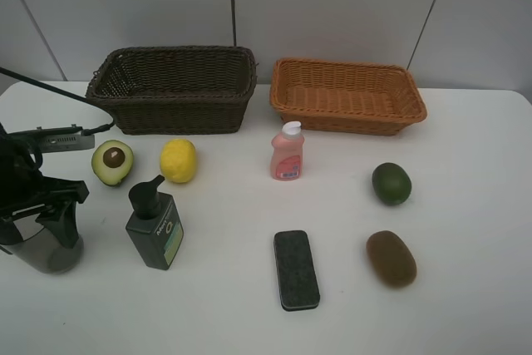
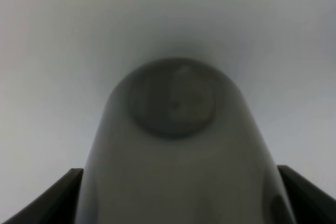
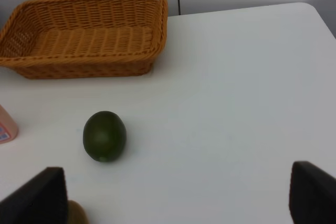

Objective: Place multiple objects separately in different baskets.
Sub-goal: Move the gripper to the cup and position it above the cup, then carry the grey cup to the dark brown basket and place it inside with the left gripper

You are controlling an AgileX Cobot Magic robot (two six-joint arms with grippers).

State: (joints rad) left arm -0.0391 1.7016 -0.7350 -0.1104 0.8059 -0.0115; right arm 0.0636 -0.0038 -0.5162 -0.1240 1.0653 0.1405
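On the white table [image 1: 482,322], none of the eight objects has yet reached a basket. At the back stand the dark brown basket [image 1: 170,93] and, just beside it on the right arm's side, the orange basket [image 1: 347,97]; both show bare wicker floors.

In front of the brown basket lie the halved avocado [image 1: 112,162], cut face up, and the lemon [image 1: 178,160], close together. The pump bottle [image 1: 154,226] stands upright nearer the front. The pink bottle [image 1: 287,152] stands upright near the middle, with the black eraser [image 1: 296,269] lying flat in front of it. On the right side lie the whole avocado [image 1: 391,183] and, nearer the front, the kiwi [image 1: 391,258], apart from each other.

At the far left edge, the grey cup [image 1: 43,247] stands on the table between the fingers of the left gripper [image 2: 179,174]. In the left wrist view both fingers lie against the cup's sides, so the pincer reads as clamped on it, with the cup apparently not lifted. The right gripper [image 3: 176,182] hangs with its fingers wide apart and nothing between them, facing the whole avocado and the orange basket.

Judged progress: the first pick is in hand; all eight placements, divided between the two baskets, are left to do.
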